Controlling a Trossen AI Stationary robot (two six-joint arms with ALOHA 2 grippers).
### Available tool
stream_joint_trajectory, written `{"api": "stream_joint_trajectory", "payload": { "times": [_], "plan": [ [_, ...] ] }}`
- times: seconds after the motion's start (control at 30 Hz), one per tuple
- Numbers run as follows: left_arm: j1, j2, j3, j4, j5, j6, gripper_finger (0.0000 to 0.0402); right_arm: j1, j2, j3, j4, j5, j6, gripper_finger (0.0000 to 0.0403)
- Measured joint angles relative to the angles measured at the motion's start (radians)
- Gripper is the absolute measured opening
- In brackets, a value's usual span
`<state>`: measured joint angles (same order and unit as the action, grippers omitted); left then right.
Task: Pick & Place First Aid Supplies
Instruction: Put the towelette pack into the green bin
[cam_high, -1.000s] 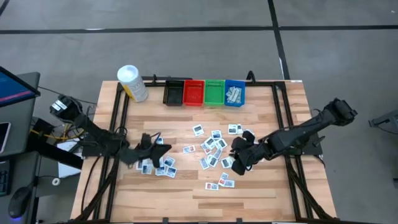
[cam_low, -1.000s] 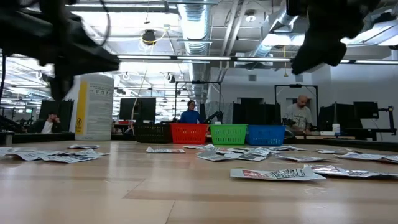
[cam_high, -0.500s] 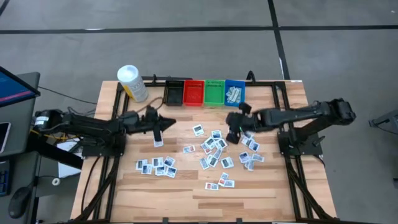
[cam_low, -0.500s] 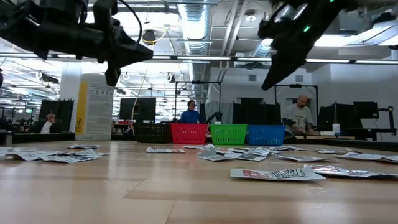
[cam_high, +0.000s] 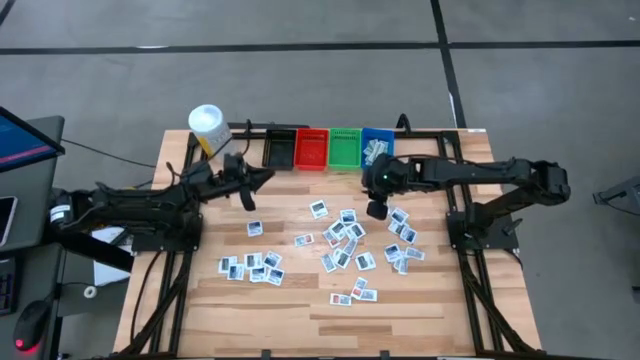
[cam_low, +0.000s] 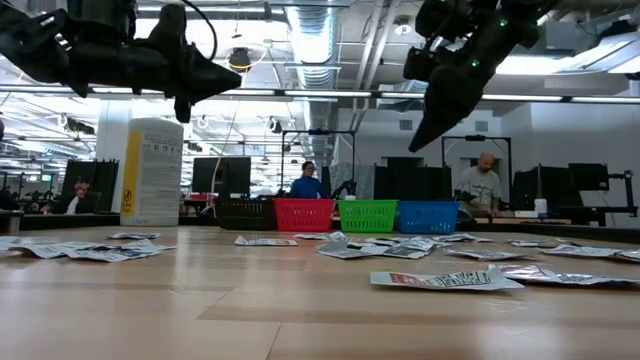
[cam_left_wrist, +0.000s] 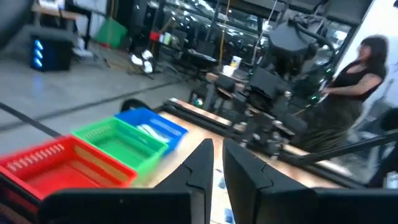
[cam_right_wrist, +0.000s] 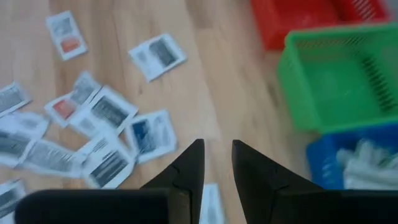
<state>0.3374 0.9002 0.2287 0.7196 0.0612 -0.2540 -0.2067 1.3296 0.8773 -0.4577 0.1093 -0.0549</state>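
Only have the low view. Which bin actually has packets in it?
Observer: The blue bin. The high view shows white packets lying inside.
Operator: Red and green?
Observer: No packets show in the red bin or the green bin.
Operator: Where are the hands over the table?
Observer: The right hand is just in front of the blue bin, and the left hand is in front of the black bin.
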Motion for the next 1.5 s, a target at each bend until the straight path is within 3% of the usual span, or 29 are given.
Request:
{"api": "stream_joint_trajectory", "payload": {
  "times": [0.17, 0.33, 0.5, 0.93, 1.13, 1.3, 1.5],
  "plan": [
    [0.066, -0.001, 0.000, -0.001, 0.000, 0.115, 0.0035, 0.017, 0.001, -0.055, -0.010, -0.003, 0.110, 0.0076],
    [0.171, -0.003, 0.000, -0.001, -0.001, 0.118, 0.0037, 0.017, 0.001, -0.100, 0.062, -0.002, 0.231, 0.0076],
    [0.248, 0.009, 0.000, -0.003, 0.000, 0.123, 0.0051, 0.030, 0.001, -0.136, 0.063, -0.004, 0.173, 0.0076],
    [0.212, 0.032, 0.000, -0.006, 0.036, 0.092, 0.0064, 0.008, 0.001, -0.265, 0.228, -0.004, 0.213, 0.0077],
    [0.198, 0.032, 0.000, -0.005, 0.044, 0.092, 0.0066, 0.002, 0.029, -0.266, 0.231, 0.009, 0.181, 0.0132],
    [0.155, 0.049, 0.000, -0.003, 0.045, 0.092, 0.0069, -0.007, 0.139, -0.266, 0.258, 0.019, 0.192, 0.0193],
    [0.138, 0.106, 0.000, -0.004, 0.045, 0.087, 0.0068, -0.003, 0.257, -0.259, 0.366, 0.019, 0.188, 0.0221]
  ]
}}
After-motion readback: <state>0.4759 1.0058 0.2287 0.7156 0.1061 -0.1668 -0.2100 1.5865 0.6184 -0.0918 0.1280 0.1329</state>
